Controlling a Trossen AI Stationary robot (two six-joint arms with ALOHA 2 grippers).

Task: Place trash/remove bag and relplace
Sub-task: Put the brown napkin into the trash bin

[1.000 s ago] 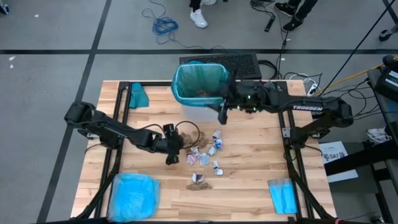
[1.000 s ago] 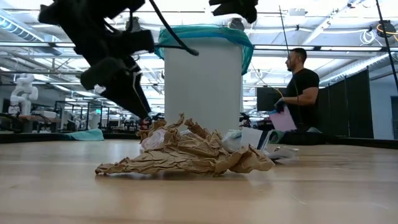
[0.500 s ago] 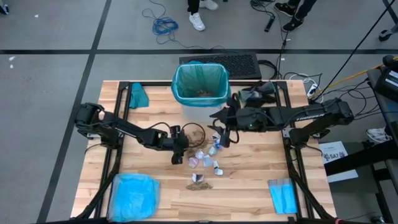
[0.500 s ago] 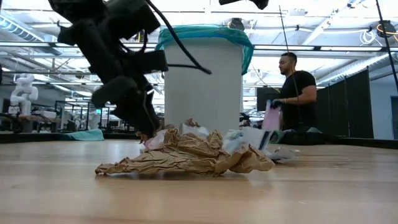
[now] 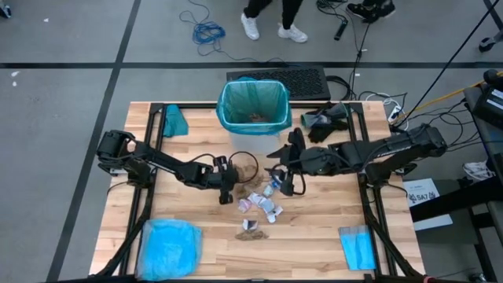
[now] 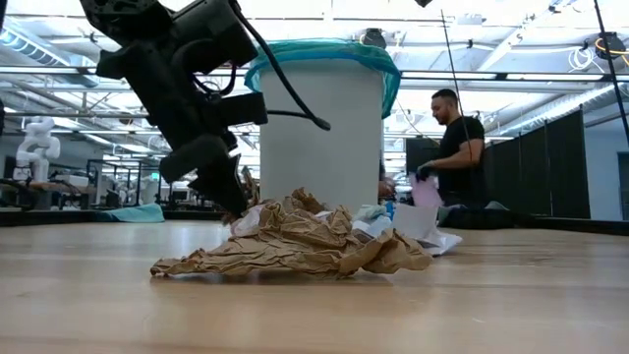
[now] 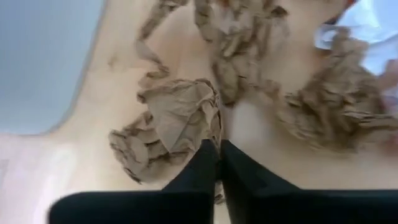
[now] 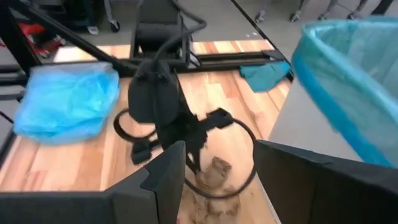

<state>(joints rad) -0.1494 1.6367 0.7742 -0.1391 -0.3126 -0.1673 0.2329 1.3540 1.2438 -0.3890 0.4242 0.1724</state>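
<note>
The white bin lined with the teal bag stands at the table's far middle. Trash lies in front of it: brown paper wads and white, blue and pink wrappers, with one more brown wad nearer the front edge. My left gripper is shut on a brown wad at the pile's left side. My right gripper hovers open at the pile's right side, facing the left gripper, with nothing between its fingers. My left gripper pinches an edge of the crumpled brown wad between its two fingertips. The fingers slant down from the table's left. The wad lies on the table beside the other brown paper.
A sky-blue plastic bag lies at the near left corner and a folded blue sheet at the near right. A teal cloth lies left of the bin. A person stands beyond the table.
My left gripper has come down at the pile's left side and shut on a brown wad. My right gripper has come away from the bin's rim toward the near edge and now hovers over the wrappers.
</note>
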